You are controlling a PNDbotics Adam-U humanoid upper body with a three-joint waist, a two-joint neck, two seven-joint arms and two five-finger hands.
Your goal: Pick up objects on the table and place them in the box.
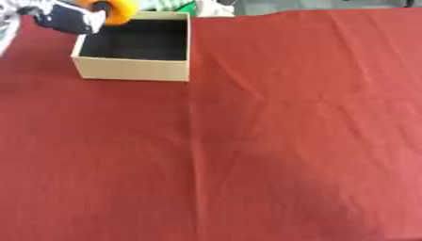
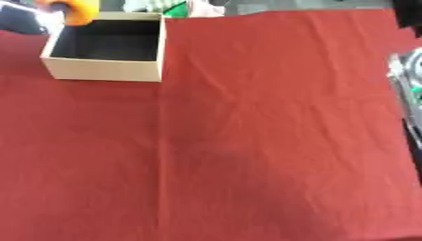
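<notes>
Box [image 1: 132,68]: open cardboard box with a dark inside, standing on the red cloth at the far left of the worktop; nothing can be made out inside it.
Orange thing [image 1: 119,10]: rounded, orange, held at the box's far left corner, over the rim; its lower edge overlaps the rim in both views, and whether it touches the rim cannot be told.
Left hand [image 1: 70,19]: dark, comes in from the upper left corner; its fingers are curled round the orange thing. In the right eye view only a blurred part of it shows at the top left edge.
Right hand: shows in part at the right edge of the right eye view.
Cloth [image 1: 288,141]: red, creased, covers nearly the whole worktop; a long fold runs from the box's near right corner down toward the near edge.
Far edge: green and white things [image 1: 177,5] lie just behind the box, beyond the cloth; their shape cannot be made out.
Right side: in the right eye view the cloth ends near the picture's right edge, where the blurred grey and dark right hand shows.
</notes>
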